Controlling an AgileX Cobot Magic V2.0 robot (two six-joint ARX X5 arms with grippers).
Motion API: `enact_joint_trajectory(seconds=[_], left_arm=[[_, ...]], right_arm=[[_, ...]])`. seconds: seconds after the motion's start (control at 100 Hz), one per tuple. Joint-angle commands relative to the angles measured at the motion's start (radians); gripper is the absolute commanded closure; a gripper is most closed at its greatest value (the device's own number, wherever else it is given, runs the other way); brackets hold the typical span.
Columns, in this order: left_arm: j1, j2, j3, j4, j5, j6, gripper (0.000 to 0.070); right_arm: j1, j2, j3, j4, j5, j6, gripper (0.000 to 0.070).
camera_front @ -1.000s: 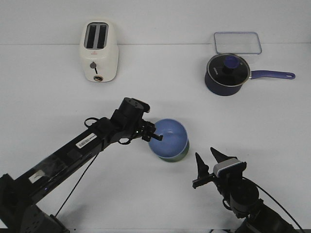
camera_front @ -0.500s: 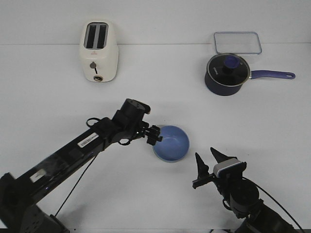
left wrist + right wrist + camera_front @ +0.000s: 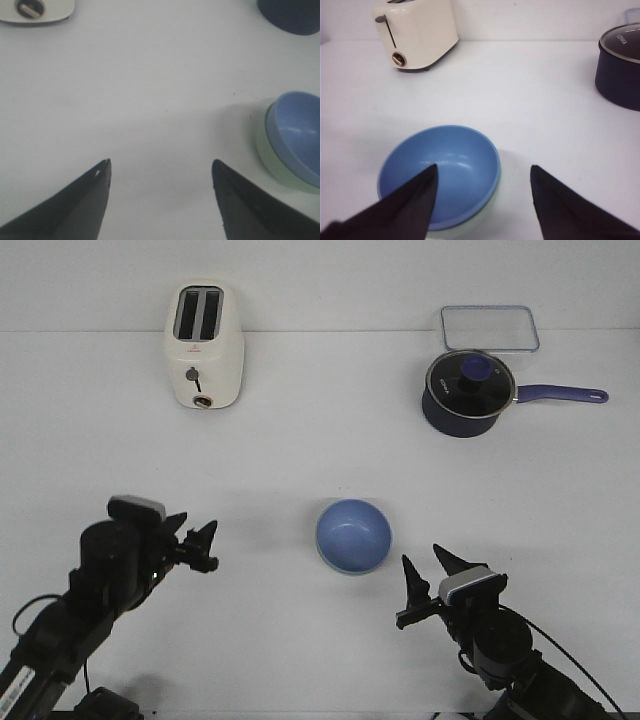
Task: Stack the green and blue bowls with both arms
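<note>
White tabletop (image 3: 300,440) fills the scene, running back to a pale wall. At the near left, the left arm (image 3: 70,625) is moving well above the table, its left gripper (image 3: 205,547) parted and holding nothing, the dark fingers (image 3: 80,200) spread wide over bare table in the left wrist view. Behind it, toward the back left, a cream toaster (image 3: 203,344) stands upright with its two slots facing up. At the centre of the table the blue bowl (image 3: 353,534) rests nested inside the green bowl (image 3: 277,167); from the front only a thin sliver of green shows beneath the blue rim, while the left wrist view shows the pale green wall clearly under the blue one. Neither gripper touches the stack. Just to the near right of the bowls, the right gripper (image 3: 428,582) points its tips nearly level, toward the back of the table, jaws spread and empty, the right arm (image 3: 520,670) trailing off toward the front corner. At the back right, a dark blue saucepan (image 3: 468,392) with a glass lid stands with its handle pointing right, and a clear lidded container (image 3: 489,327) lies just behind it.
</note>
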Motion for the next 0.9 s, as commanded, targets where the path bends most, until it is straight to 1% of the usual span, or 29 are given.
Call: enact_joint_trajectory(seconds=[0.0, 0.02, 0.04, 0.07, 0.09, 0.12, 0.13, 0.14, 0.16, 0.17, 0.2, 0.29, 0.34, 0.41, 0.55, 0.89], left_arm=[[-0.007, -0.071, -0.076, 0.058, 0.000, -0.041, 0.0326], [-0.007, -0.087, -0.097, 0.069, 0.000, -0.049, 0.0328], [-0.007, -0.103, -0.115, 0.079, 0.000, -0.056, 0.0338], [-0.007, -0.121, -0.139, 0.090, 0.000, -0.064, 0.0390], [-0.007, -0.130, -0.151, 0.093, 0.000, -0.071, 0.0458], [-0.007, -0.141, -0.163, 0.094, 0.000, -0.075, 0.0606], [-0.007, -0.143, -0.166, 0.094, 0.000, -0.075, 0.0664], [-0.007, -0.144, -0.168, 0.094, 0.000, -0.074, 0.0700], [-0.008, -0.146, -0.172, 0.093, 0.000, -0.077, 0.0700], [-0.008, -0.146, -0.172, 0.093, 0.000, -0.077, 0.0681], [-0.008, -0.146, -0.172, 0.092, 0.000, -0.076, 0.0695], [-0.007, -0.147, -0.171, 0.092, 0.001, -0.065, 0.0683], [-0.007, -0.151, -0.171, 0.086, 0.000, -0.071, 0.0683], [-0.007, -0.163, -0.171, 0.082, 0.000, -0.078, 0.0684], [-0.007, -0.183, -0.171, 0.105, 0.000, -0.078, 0.0684], [-0.007, -0.255, -0.171, 0.175, -0.003, -0.069, 0.0688]], right_arm=[[0.009, 0.004, 0.008, -0.001, 0.000, 0.005, 0.0330], [0.009, 0.004, 0.008, -0.003, 0.000, 0.005, 0.0343], [0.009, 0.004, 0.008, -0.007, 0.000, 0.005, 0.0372], [0.010, 0.004, 0.008, -0.016, -0.001, 0.006, 0.0460], [0.010, 0.004, 0.008, -0.022, -0.002, 0.006, 0.0549], [0.010, 0.004, 0.008, -0.029, -0.002, 0.006, 0.0700], [0.009, 0.004, 0.008, -0.032, -0.002, 0.005, 0.0700], [0.009, 0.004, 0.008, -0.034, -0.001, 0.005, 0.0700], [0.009, 0.004, 0.008, -0.035, 0.000, 0.005, 0.0685], [0.009, 0.004, 0.008, -0.036, 0.000, 0.005, 0.0687], [0.009, 0.004, 0.008, -0.036, 0.000, 0.005, 0.0690], [0.010, 0.003, 0.008, -0.034, -0.003, 0.011, 0.0690], [0.009, 0.002, 0.008, -0.032, -0.011, 0.035, 0.0690], [0.009, 0.001, 0.008, -0.017, -0.011, 0.031, 0.0690], [0.009, 0.002, 0.008, 0.010, -0.007, 0.032, 0.0690], [0.009, 0.002, 0.008, 0.012, -0.007, 0.031, 0.0690]])
